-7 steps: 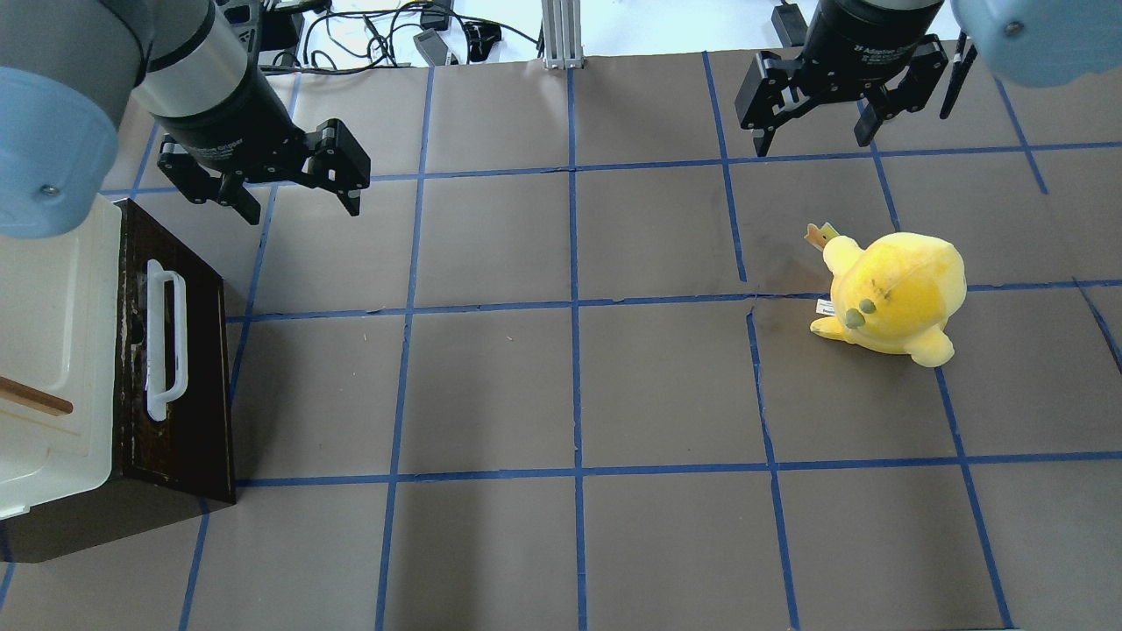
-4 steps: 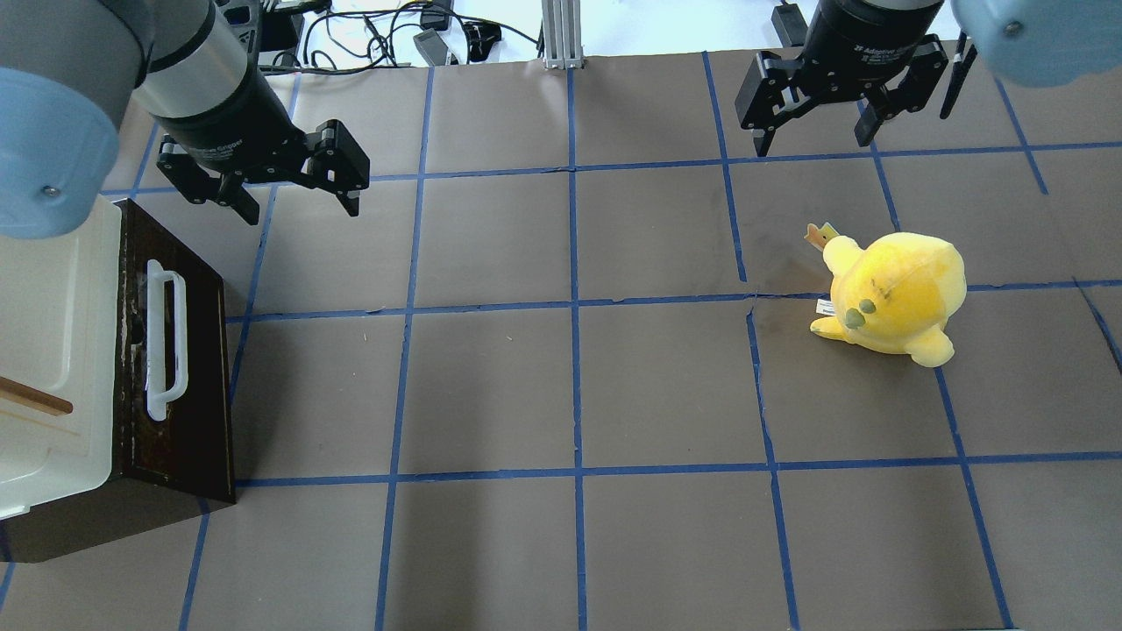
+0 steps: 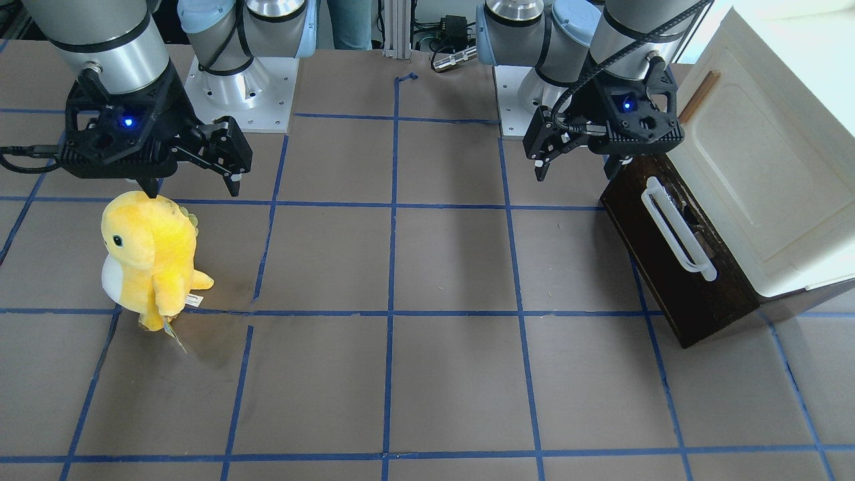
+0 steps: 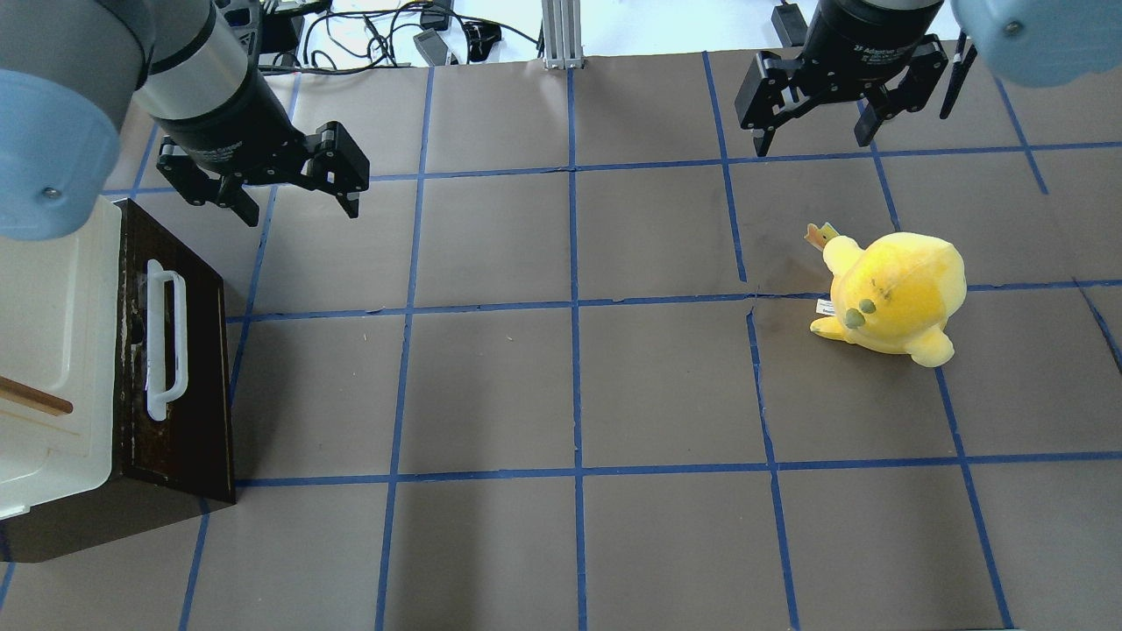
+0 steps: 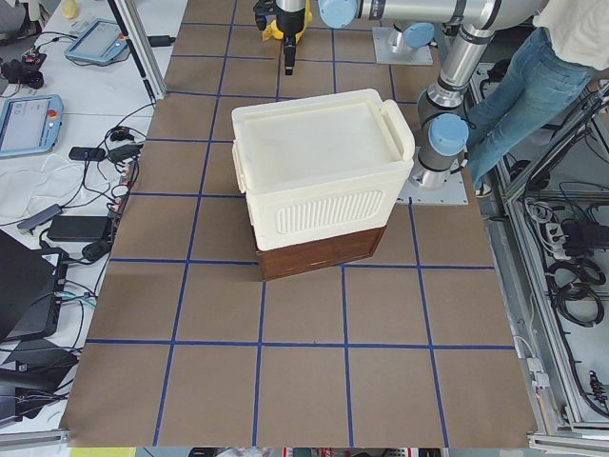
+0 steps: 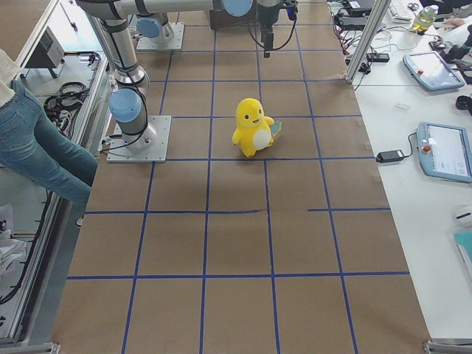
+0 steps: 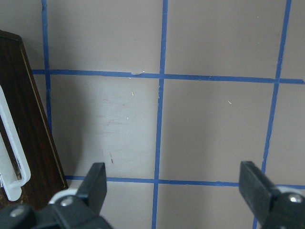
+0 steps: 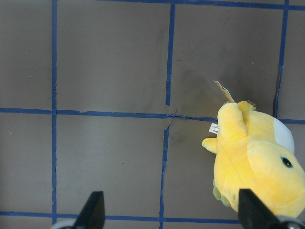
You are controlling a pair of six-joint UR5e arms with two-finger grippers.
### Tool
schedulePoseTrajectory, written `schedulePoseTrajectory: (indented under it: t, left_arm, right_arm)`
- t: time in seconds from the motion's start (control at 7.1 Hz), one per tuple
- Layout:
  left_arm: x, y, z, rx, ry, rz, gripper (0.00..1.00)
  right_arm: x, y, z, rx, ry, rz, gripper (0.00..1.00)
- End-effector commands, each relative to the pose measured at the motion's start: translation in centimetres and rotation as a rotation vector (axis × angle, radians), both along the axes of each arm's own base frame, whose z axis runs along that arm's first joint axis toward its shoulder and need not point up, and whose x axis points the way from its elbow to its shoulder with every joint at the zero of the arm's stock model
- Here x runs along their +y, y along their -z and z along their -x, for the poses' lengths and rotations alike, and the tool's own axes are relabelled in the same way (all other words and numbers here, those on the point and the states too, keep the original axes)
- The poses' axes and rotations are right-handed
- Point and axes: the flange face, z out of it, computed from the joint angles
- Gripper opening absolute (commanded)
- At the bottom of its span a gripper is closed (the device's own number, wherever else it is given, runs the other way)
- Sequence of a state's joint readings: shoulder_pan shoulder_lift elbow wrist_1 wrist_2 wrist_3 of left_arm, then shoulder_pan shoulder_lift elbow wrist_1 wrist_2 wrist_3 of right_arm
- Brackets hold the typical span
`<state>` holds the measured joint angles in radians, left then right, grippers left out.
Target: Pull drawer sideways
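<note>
Left of the left tool (image 7: pixel 172 171), the drawer (image 7: pixel 35 133) runs off the wrist view's edge; beside the right tool (image 8: pixel 170 198), the plush toy (image 8: pixel 252 167) is cropped.

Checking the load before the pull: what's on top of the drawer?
A cream-white cabinet sits on the drawer, covering its top. The drawer's inside cannot be seen in any view.

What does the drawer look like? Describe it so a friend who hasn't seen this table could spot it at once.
Find the big cream-white cabinet on the robot's left. The drawer is the low, dark brown wooden part under it. Its long white bar handle sets it apart from the cabinet, which has only a small brown handle.
</note>
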<state>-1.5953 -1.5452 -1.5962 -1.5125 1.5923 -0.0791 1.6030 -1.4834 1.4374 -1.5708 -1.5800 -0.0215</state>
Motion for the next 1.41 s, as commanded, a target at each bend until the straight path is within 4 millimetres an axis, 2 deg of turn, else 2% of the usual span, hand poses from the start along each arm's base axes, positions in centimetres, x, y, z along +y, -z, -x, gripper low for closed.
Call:
schedulePoseTrajectory:
  t: [0.0, 0.42, 0.56, 0.7, 0.85, 0.99, 1.13, 1.27]
  left_arm:
    - [0.0, 0.1, 0.0, -0.003, -0.001, -0.002, 1.0]
    - [-0.1, 0.4, 0.0, -0.003, -0.01, -0.017, 1.0]
    - [-0.5, 1.4, 0.1, -0.013, -0.019, -0.048, 1.0]
    - [-0.9, 2.6, -0.1, -0.061, -0.099, -0.072, 1.0]
    - [-1.1, 4.9, 0.9, -0.088, -0.159, -0.109, 1.0]
    - [-0.9, 6.7, 2.8, -0.176, -0.141, -0.124, 1.0]
    - [-1.1, 8.7, 4.0, -0.362, -0.097, -0.125, 1.0]
    - [-1.4, 10.4, 4.4, -0.468, -0.063, -0.138, 1.0]
  right_arm:
    - [0.0, 0.0, 0.0, 0.0, -0.002, 0.0, 1.0]
    - [0.0, 0.0, 0.0, 0.0, 0.0, 0.0, 1.0]
    - [0.0, 0.0, 0.0, 0.0, 0.0, 0.0, 1.0]
    - [0.0, 0.0, 0.0, 0.0, 0.0, 0.0, 1.0]
    - [0.0, 0.0, 0.0, 0.0, 0.0, 0.0, 1.0]
    - [0.0, 0.0, 0.0, 0.0, 0.0, 0.0, 1.0]
    - [0.0, 0.0, 0.0, 0.0, 0.0, 0.0, 1.0]
    - [0.0, 0.0, 0.0, 0.0, 0.0, 0.0, 1.0]
